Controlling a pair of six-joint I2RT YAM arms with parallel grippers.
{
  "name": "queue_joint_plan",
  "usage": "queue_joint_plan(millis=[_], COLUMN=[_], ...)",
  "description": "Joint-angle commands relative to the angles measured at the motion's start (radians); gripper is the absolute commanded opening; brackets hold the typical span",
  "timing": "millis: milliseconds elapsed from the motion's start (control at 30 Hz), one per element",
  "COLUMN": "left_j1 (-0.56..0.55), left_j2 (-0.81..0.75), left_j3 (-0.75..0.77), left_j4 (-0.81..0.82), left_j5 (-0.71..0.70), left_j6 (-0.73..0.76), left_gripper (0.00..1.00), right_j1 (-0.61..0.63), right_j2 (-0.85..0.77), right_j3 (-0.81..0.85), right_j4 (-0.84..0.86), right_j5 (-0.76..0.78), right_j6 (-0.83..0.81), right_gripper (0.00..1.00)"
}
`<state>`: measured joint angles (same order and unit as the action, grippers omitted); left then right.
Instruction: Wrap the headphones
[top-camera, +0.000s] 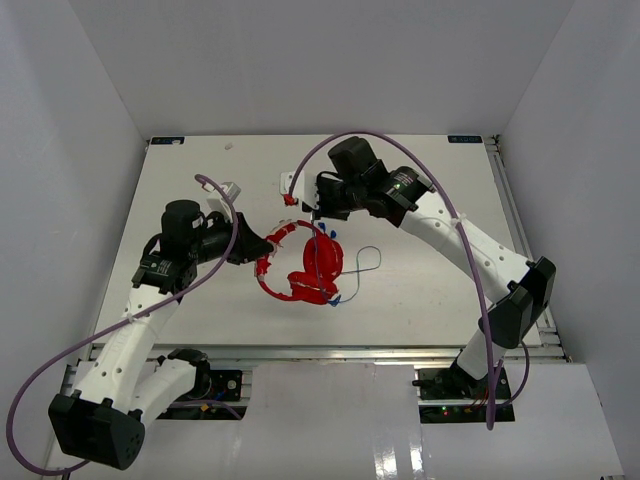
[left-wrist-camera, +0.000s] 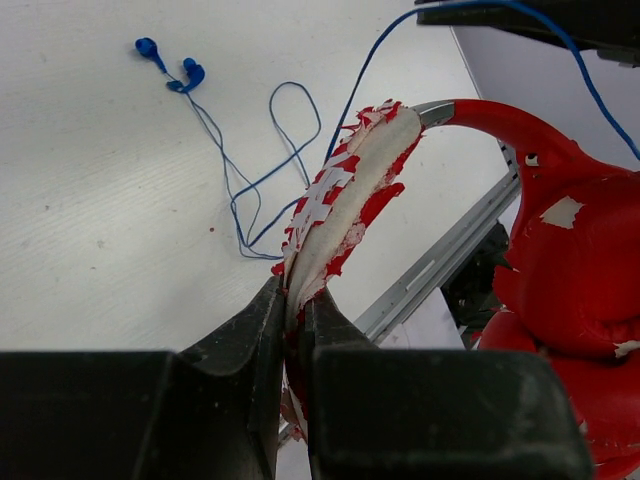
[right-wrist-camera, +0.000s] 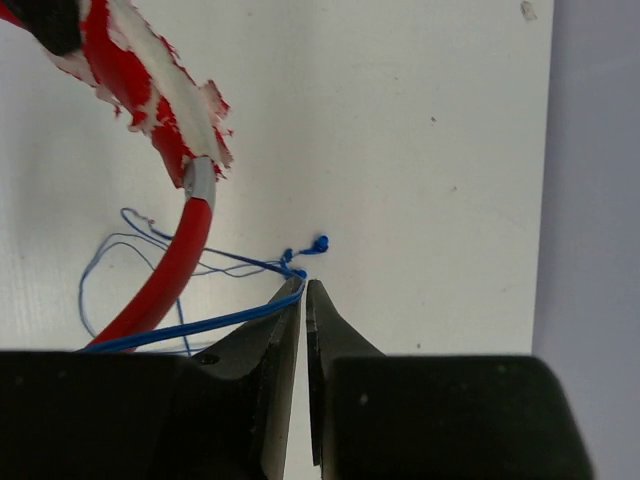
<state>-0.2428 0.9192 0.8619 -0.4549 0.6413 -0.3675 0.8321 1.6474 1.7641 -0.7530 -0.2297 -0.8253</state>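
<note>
Headphones (left-wrist-camera: 560, 260) partly beyond the right picture edge, headband (left-wrist-camera: 350, 190) end out of sight between the left gripper (left-wrist-camera: 297, 295) fingers.

Nothing in the room could be read. At the far edge of the worktop (top-camera: 420, 300) sat two small bluish labels. One label (top-camera: 165, 141) was by the far left corner and the other (top-camera: 462, 139) by the far right corner, and both were too tiny to make out a single letter. The headphones (top-camera: 315, 265) were held up over the middle of the worktop. Even up close in the wrist views I could pick out no lettering on them — only a small dark speck on the red band, which I couldn't tell for a sign.
</note>
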Motion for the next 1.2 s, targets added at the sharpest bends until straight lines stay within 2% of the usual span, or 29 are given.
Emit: queue_joint_plan(millis=[0,500,733,833,900,967,1167], left_j1=[-0.003,-0.004,-0.004,-0.003,-0.004,-0.003,-0.003], left_j2=[-0.031,-0.037,-0.042,-0.055,-0.062,-0.068,-0.042], left_j3=[0.033,0.112,0.197,0.235,0.244,0.244,0.265], left_j4=[0.090,0.189,0.081,0.034,0.010,0.009,0.008], left_j5=[0.088,0.067,-0.007,-0.041,-0.062,-0.072,-0.063], left_j6=[-0.081,-0.286,-0.307,-0.301,-0.305,-0.318,-0.347], left_gripper=[0.00,0.00,0.00,0.00,0.00,0.00,0.00], right_j1=[-0.034,-0.168,-0.181,-0.183,-0.183,-0.186,-0.192], right_j2=[0.003,-0.046,-0.036,-0.022,-0.020,-0.027,-0.052], right_j3=[0.052,0.017,-0.008,-0.016,-0.030,-0.049,-0.145], right_j4=[-0.040,-0.061,-0.016,-0.004,-0.003,0.001,0.046], right_j5=[-0.158,-0.492,-0.635,-0.693,-0.725,-0.757,-0.815], right_j6=[0.048,0.164,0.219,0.219,0.199,0.185,0.125], right_gripper=[0.15,0.25,0.41,0.59,0.68,0.73,0.80])
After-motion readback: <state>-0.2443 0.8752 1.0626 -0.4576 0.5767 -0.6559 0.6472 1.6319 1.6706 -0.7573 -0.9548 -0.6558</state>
